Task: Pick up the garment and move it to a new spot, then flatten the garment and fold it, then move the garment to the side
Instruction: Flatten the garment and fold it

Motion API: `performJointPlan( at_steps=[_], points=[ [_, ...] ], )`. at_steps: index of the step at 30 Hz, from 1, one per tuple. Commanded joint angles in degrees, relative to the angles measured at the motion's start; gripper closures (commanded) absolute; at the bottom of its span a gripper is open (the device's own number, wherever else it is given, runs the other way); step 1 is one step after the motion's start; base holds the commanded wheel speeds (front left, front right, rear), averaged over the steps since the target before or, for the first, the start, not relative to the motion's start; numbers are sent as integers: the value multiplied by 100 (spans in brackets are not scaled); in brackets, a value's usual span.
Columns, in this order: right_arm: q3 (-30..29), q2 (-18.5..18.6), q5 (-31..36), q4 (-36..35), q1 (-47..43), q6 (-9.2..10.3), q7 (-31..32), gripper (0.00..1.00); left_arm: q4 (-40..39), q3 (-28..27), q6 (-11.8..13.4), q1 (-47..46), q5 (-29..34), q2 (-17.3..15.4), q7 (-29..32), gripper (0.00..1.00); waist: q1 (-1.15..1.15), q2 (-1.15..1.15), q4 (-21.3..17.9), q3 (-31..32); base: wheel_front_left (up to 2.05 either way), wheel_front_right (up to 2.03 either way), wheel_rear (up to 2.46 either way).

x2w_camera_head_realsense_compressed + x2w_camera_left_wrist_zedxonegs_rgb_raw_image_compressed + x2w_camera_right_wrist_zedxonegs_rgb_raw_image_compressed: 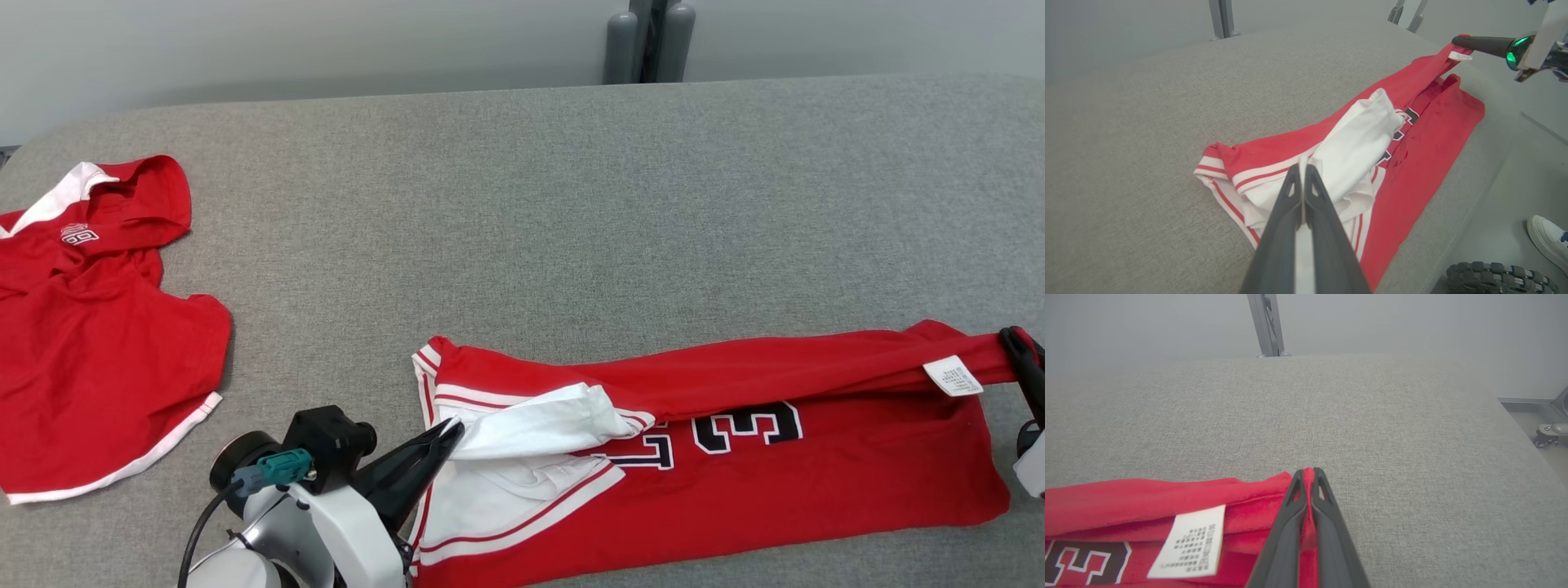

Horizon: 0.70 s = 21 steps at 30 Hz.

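A grey, fabric-covered desk (571,204) is seen from above. A red garment (816,465) lies stretched along the desk's near edge, on its right half. It is a sports jersey with white and red striped trim and dark numerals outlined in white. Its white panels lie at the end nearer the desk's middle. The lower layer lies flat on the desk, while the upper layer is drawn into a long, taut band running toward the desk's right edge.

The left claw (451,428) reaches in over the desk's near edge. Its two dark fingers are pressed together on a fold of the garment's white fabric. The right claw (1014,336), at the desk's right edge, is clamped on the garment's red corner, and the right wrist view shows red cloth pinched between its fingers. A white care label (953,376) hangs from the cloth just beside that claw.

A second red garment (90,327), with a white collar and hem, lies crumpled at the desk's left edge, well apart from the first. Grey metal posts (649,37) stand behind the desk's far edge. In the left wrist view, a person's white shoe (1547,241) and a black treaded wheel (1494,277) are on the floor beside the desk.
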<state>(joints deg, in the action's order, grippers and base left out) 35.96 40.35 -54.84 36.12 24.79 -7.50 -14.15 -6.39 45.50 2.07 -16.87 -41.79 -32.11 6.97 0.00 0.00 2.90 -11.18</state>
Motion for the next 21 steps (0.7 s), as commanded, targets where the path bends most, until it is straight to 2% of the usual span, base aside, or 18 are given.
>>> performJointPlan(
  at_steps=[1, 10, 12, 13, 14, 15, 18, 19, 20, 21],
  points=[
    [14, 57, 34, 28, 46, 2, -43, 100, -16, 10, -25, 37, -1, -47, 18, 100, 0, 0, -1, 2, 0, 0, 0],
    [269, 98, 25, 87, -32, 2, -57, 100, -100, 227, -114, 98, -72, -142, 354, 100, 0, 0, 26, 71, 0, 0, 0],
    [332, 116, -26, 77, -58, 2, -8, 86, -106, 254, -123, 120, -85, -168, 402, 100, 0, 0, 27, 97, 0, 0, 0],
    [370, 114, -99, 66, -86, 2, 60, 70, -109, 273, -126, 125, -90, -179, 419, 100, 0, 0, 27, 111, 0, 0, 0],
    [417, 115, -159, 37, -116, 2, 122, 37, -108, 292, -123, 121, -75, -187, 455, 100, 0, 0, 27, 126, 0, 0, 0],
    [467, 123, -241, -3, -155, 2, 224, 0, -102, 319, -126, 127, -56, -193, 461, 100, 0, 0, 27, 141, 0, 0, 0],
    [598, 276, -459, -143, -258, 2, 532, 0, -86, 390, -106, 147, -12, -202, 528, 100, 0, 0, 30, 181, 0, 0, 0],
    [610, 346, -498, -198, -257, 2, 558, 0, -86, 431, -123, 175, -31, -205, 582, 89, 0, 0, 30, 191, 0, 0, 0],
    [600, 371, -584, -267, -286, 2, 559, 0, -99, 465, -148, 210, -64, -215, 624, 72, 0, 0, 28, 205, 0, 0, 0],
    [588, 409, -666, -323, -333, 2, 573, 0, -120, 476, -138, 220, -77, -231, 647, 50, 0, 0, 23, 218, 0, 0, 0]
  ],
)
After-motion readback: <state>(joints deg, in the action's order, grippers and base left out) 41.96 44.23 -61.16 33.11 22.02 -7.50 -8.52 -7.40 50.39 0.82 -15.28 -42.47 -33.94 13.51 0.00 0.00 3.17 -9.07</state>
